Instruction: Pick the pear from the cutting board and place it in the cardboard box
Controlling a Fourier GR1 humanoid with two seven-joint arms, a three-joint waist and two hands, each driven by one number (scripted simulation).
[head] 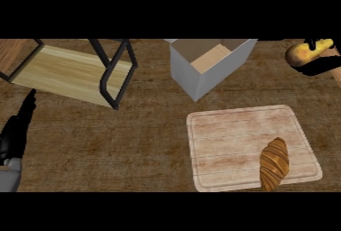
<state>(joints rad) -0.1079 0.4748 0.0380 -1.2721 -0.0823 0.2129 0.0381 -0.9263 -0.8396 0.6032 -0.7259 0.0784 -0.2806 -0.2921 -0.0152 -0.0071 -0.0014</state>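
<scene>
A yellow-orange pear [307, 50] is up at the far right, off the cutting board and to the right of the cardboard box. My right hand [318, 67] is curled under and round it, partly cut off by the view's edge. The cardboard box [200, 76] stands open at the top centre, grey outside and tan inside. The pale wooden cutting board [226, 144] lies at the lower right, with no pear on it. My left hand [15, 135] rests open at the left edge, fingers up.
A brown croissant [274, 163] lies on the board's lower right part. A light wooden shelf with a black metal frame [66, 72] lies tilted at the upper left. The counter is dark brown wood.
</scene>
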